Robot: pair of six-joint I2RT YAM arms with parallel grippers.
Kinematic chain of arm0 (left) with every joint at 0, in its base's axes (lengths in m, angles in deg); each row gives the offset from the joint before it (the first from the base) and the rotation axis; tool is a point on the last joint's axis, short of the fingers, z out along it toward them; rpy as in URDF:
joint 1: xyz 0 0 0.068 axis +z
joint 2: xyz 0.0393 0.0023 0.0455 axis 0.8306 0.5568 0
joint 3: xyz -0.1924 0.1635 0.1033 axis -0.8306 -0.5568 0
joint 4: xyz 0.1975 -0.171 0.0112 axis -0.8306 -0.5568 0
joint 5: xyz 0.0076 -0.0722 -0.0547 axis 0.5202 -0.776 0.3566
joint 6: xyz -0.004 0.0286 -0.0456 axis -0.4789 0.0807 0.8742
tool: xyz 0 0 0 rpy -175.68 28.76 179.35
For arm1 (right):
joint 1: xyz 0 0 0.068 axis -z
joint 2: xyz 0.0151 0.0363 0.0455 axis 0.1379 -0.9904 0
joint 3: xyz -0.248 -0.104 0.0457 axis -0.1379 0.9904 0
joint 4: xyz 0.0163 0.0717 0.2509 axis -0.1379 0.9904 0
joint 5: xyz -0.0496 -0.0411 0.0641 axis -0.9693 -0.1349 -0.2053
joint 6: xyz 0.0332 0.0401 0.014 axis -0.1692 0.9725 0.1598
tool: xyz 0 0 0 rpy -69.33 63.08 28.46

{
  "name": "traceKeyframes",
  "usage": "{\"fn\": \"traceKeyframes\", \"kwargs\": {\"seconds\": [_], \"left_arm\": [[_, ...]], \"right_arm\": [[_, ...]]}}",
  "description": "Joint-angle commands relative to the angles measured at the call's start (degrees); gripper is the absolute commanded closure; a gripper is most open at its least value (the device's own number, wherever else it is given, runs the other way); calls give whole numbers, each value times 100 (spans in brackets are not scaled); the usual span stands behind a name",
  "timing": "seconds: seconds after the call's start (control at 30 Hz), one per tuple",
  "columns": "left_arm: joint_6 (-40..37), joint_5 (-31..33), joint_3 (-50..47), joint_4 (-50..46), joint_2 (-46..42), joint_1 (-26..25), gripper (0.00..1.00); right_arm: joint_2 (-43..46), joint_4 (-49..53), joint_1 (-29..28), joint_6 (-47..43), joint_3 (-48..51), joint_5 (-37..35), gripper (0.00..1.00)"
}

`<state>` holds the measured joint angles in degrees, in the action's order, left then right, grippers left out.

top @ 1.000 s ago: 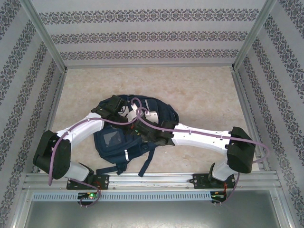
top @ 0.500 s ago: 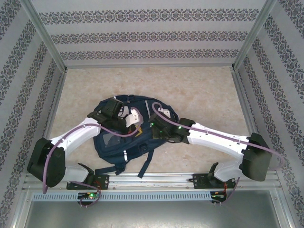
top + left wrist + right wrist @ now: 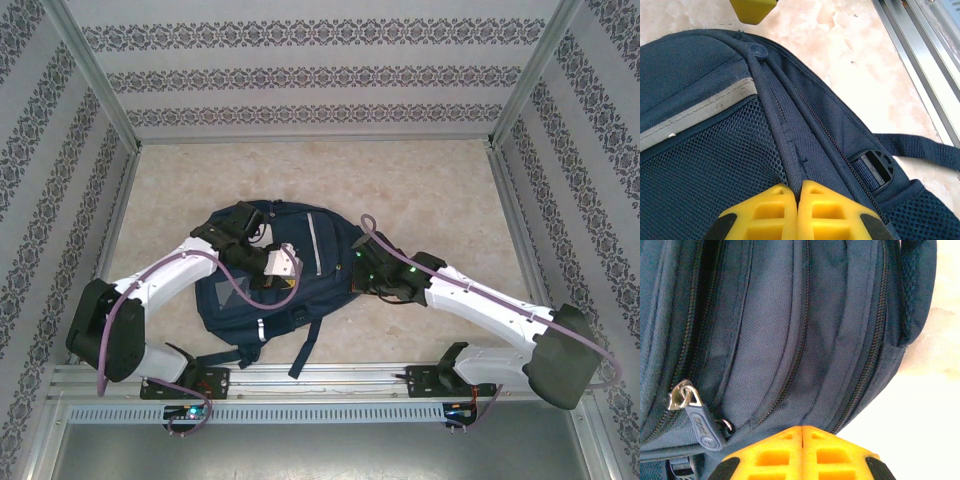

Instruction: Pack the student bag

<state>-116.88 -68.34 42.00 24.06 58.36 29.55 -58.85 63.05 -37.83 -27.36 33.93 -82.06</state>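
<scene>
Bag: the large dark navy fabric student backpack [image 3: 335,252] lies flat mid-table on the beige marbled tabletop [image 3: 430,195], straps toward the near edge.
Left gripper [image 3: 285,263]: over the bag's middle. Its yellow fingers [image 3: 765,212] are clenched together at a raised seam; I cannot tell whether cloth is pinched.
Right gripper [image 3: 362,273]: at the bag's right edge, its fingers [image 3: 835,455] clenched pad to pad.
Zip pull [image 3: 700,422]: navy tab, left of them.

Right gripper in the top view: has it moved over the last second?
Yes. The right gripper has drawn back rightward, from over the middle of the student bag to its right edge, judged against the near rail.
</scene>
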Motion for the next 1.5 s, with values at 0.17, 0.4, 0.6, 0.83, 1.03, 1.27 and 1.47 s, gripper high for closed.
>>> {"fn": "traceKeyframes", "kwargs": {"seconds": [0.17,0.4,0.6,0.83,1.03,1.27,1.47], "left_arm": [[-1539,-172,1129,-837,648,183,100],[-1610,-473,962,-1072,518,179,100],[-1333,-787,726,-735,271,177,100],[-1296,-852,796,-786,279,173,100],[-1273,-926,856,-839,297,166,100],[-1322,-939,898,-881,324,134,100],[-1268,-857,831,-784,238,139,100]], "right_arm": [[358,-200,-345,-443,135,-66,67],[650,-458,-197,-2348,94,-188,54],[913,-1189,826,-3724,485,2175,57],[237,-1202,997,-3561,171,3229,58],[-18,-1374,927,-3457,175,2610,53],[-550,-1316,933,-3553,-128,2476,64],[-523,-1396,932,-3434,-77,2331,73]]}}
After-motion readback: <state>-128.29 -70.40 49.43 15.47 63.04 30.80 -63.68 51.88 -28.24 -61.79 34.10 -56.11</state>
